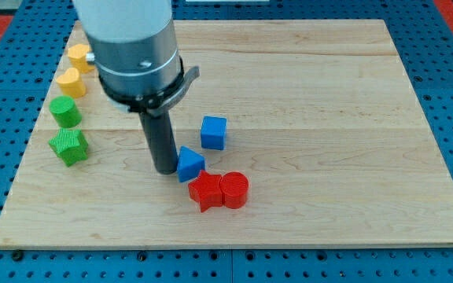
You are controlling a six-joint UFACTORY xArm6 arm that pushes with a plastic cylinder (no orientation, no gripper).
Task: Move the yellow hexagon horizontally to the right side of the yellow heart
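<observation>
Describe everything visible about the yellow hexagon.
The yellow hexagon is a small, matte, plastic-looking block lying flat near the board's upper left corner. The arm's grey housing hides its right edge. The yellow heart sits just below it, close, contact unclear. My tip is far off, beside the blue triangular block.

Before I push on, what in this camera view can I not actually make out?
- Yellow hexagon: its right edge sits behind the arm's grey housing, so any contact there is hidden.
- My tip: beside the blue triangular block, at its left; touching or a hair apart, cannot tell.
- Arm above the housing: cut off by the view's top.
- Yellow heart: shape reads only roughly at this size.
</observation>
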